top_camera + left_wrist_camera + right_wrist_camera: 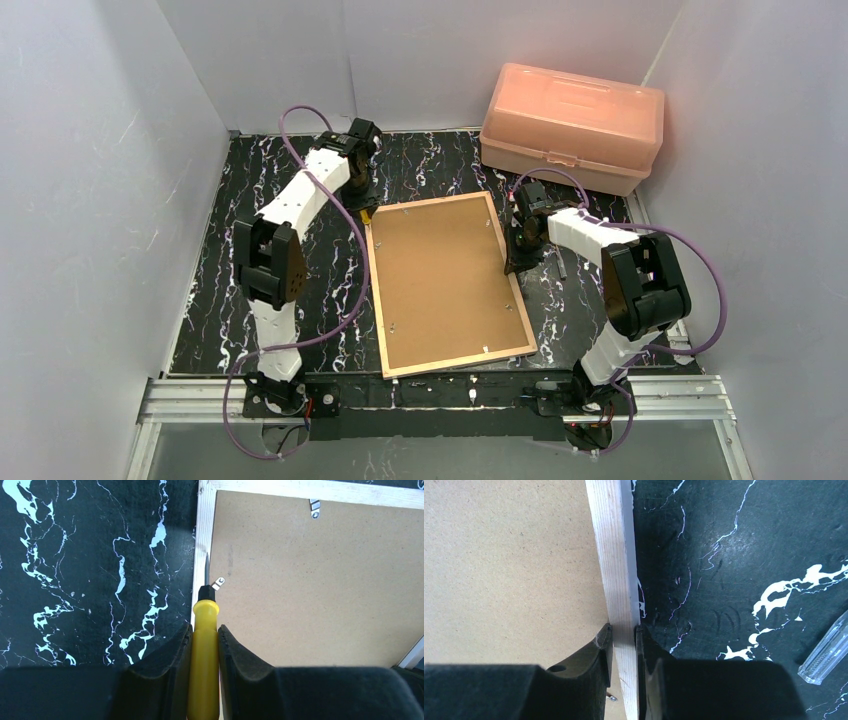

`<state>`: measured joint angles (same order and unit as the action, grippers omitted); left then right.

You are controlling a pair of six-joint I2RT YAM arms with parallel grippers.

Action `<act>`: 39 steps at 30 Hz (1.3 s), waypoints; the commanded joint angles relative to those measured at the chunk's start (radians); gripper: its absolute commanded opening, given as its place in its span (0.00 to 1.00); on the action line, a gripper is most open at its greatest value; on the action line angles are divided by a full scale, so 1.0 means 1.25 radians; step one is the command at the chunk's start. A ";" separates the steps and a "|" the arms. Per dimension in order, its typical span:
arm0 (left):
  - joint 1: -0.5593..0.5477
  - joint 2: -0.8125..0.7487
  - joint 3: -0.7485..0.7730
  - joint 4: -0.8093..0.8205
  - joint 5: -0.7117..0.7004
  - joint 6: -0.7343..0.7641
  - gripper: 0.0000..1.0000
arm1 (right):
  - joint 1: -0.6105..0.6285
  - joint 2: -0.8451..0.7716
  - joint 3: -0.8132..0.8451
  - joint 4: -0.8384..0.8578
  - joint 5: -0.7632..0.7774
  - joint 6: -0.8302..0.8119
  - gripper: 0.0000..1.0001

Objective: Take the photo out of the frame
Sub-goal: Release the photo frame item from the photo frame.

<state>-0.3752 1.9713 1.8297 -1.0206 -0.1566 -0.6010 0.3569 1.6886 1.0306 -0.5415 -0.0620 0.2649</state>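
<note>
Face down on the black marbled table, the frame shows us only its brown backing board. We cannot see the photo, and we judge that it lies underneath that board. The left gripper, at the frame's far left corner, is closed tight on a yellow-handled screwdriver. Its tip points along the left rail just beside a small metal tab, placed, we reckon, to turn that tab aside and free the board. The right gripper pinches the right wooden rail between its pads, likely to steady the frame against the prying. A pink box sits at the far right, well apart.
</note>
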 commanded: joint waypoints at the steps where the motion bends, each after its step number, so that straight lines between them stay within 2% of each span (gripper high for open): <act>1: -0.010 -0.003 0.029 -0.013 0.008 0.016 0.00 | 0.009 0.011 0.003 -0.009 0.015 0.005 0.16; 20: -0.012 0.012 -0.008 -0.036 0.033 0.034 0.00 | 0.010 0.020 0.009 -0.009 0.012 0.010 0.16; 39: -0.012 0.005 -0.038 -0.093 0.110 0.015 0.00 | 0.011 0.019 0.003 -0.010 0.014 0.003 0.16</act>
<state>-0.3866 1.9892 1.7935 -1.0637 -0.0658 -0.5724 0.3614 1.6894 1.0325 -0.5426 -0.0563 0.2623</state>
